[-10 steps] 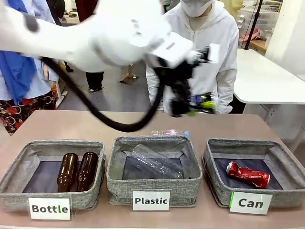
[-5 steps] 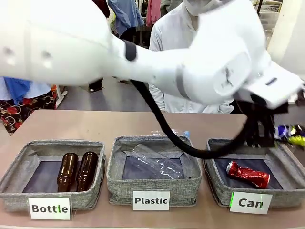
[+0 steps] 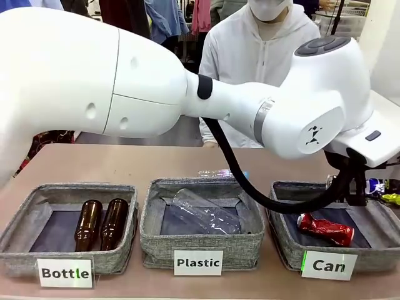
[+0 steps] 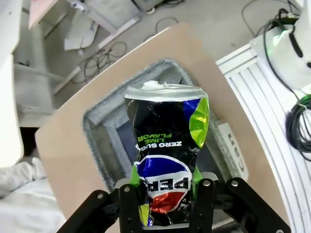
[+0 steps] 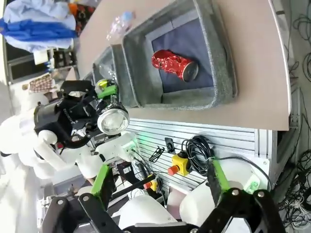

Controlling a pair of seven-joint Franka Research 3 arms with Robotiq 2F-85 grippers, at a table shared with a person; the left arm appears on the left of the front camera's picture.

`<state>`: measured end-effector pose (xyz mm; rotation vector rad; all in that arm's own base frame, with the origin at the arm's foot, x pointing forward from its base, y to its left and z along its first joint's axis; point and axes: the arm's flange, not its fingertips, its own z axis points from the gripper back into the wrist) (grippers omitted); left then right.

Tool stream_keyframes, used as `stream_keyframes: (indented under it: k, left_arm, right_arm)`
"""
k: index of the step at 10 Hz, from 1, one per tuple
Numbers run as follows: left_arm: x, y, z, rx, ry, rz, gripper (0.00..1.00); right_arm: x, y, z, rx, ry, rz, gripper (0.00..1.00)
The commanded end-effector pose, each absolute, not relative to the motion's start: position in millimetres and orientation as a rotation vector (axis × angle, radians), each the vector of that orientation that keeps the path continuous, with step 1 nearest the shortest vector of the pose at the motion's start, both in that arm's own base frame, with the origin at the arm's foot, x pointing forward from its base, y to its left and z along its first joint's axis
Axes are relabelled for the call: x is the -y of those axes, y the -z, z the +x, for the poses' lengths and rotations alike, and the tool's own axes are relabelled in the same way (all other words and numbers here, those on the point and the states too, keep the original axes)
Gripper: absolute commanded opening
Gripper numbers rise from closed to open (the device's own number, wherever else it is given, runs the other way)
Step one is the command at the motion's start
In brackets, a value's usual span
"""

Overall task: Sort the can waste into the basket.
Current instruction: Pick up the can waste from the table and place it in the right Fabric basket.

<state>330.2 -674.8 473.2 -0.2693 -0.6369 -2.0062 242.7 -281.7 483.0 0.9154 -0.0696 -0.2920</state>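
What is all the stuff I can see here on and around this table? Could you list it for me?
Baskets: three, grey, in a row, carded Bottle, Plastic, Can.
Glass bottles: two, brown, in the Bottle basket.
Plastic bottle: one, clear, in the Plastic basket.
Another plastic bottle: clear, on the table behind that basket.
Red can: one, crushed, in the Can basket.
Dark can: one, crushed, between the left gripper's fingers above the Can basket.
Person: one, white hoodie, far side.
Left gripper: black, green pads.
Right gripper: open, empty.
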Motion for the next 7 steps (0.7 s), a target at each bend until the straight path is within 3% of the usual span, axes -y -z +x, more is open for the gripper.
stream_keyframes:
  k: [1, 2, 7]
  left_arm:
    - [678.2, -484.5, 329.3, 0.630, 2.003, -0.218, 0.89]
    - [678.3, -484.7, 333.0, 0.632, 1.981, -0.214, 0.99]
    - [662.6, -491.9, 351.6, 0.661, 1.931, -0.206, 1.00]
  right_arm:
    - [283.4, -488.9, 249.3, 0.067, 0.316, 0.911, 1.00]
    - [283.4, -488.9, 249.3, 0.067, 0.316, 0.911, 1.00]
    - [283.4, -488.9, 249.3, 0.067, 0.316, 0.911, 1.00]
